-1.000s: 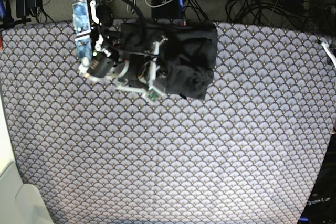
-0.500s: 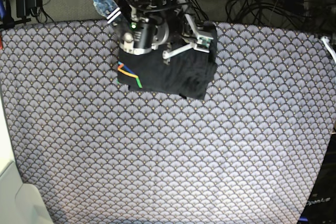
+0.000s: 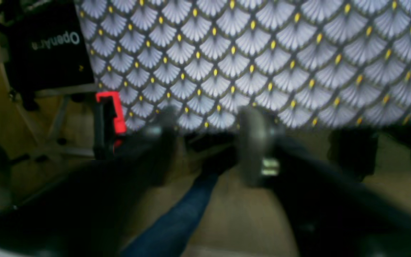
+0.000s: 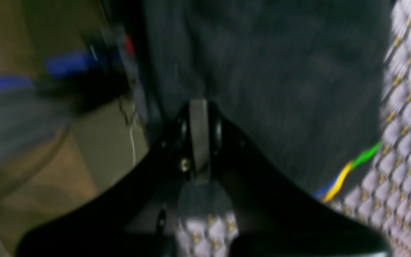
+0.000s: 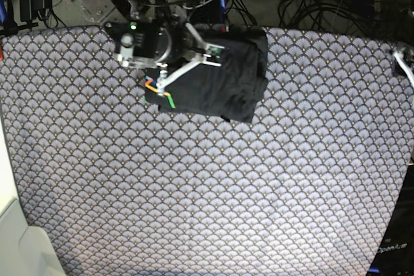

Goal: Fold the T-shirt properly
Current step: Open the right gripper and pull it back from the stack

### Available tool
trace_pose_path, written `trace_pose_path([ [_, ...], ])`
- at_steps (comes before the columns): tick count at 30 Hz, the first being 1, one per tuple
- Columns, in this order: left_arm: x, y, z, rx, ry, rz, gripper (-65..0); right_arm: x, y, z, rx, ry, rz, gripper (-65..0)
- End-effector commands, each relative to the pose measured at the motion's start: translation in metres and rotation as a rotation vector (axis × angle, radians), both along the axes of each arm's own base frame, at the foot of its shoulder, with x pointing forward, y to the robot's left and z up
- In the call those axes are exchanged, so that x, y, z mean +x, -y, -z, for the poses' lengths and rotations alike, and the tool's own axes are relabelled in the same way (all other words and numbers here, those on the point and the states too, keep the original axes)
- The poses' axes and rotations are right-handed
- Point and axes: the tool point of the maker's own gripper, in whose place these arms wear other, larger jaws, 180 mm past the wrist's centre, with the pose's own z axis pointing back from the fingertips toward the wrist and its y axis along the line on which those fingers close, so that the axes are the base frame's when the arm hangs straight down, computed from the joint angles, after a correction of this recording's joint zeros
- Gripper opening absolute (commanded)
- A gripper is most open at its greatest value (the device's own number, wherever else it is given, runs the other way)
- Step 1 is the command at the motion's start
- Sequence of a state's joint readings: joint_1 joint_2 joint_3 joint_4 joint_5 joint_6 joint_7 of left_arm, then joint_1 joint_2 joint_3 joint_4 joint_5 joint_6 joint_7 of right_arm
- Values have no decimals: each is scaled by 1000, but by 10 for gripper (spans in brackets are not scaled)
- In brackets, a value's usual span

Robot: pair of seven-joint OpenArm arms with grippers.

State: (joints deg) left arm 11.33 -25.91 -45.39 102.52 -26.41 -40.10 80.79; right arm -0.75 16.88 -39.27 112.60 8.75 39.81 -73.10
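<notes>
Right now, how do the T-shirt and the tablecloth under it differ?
The T-shirt is plain dark charcoal with one small multicoloured stripe; the tablecloth is pale with a repeating scallop print. The T-shirt is folded into a compact, roughly rectangular packet near the table's far edge; the tablecloth lies spread flat across the table. Both are fabric.

You see both wrist views smeared by blur. The right gripper (image 5: 187, 53) covers the T-shirt's (image 5: 223, 82) far-left part. The left gripper (image 3: 209, 142) is a dark blur; its jaws are apart.
</notes>
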Motion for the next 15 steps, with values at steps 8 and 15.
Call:
trace_pose_path([
  [8, 46, 41, -22, -54, 159, 68, -229, 56, 52, -28, 67, 107, 279, -649],
  [15, 61, 119, 8, -190, 127, 205, -229, 93, 96, -52, 118, 199, 485, -648],
])
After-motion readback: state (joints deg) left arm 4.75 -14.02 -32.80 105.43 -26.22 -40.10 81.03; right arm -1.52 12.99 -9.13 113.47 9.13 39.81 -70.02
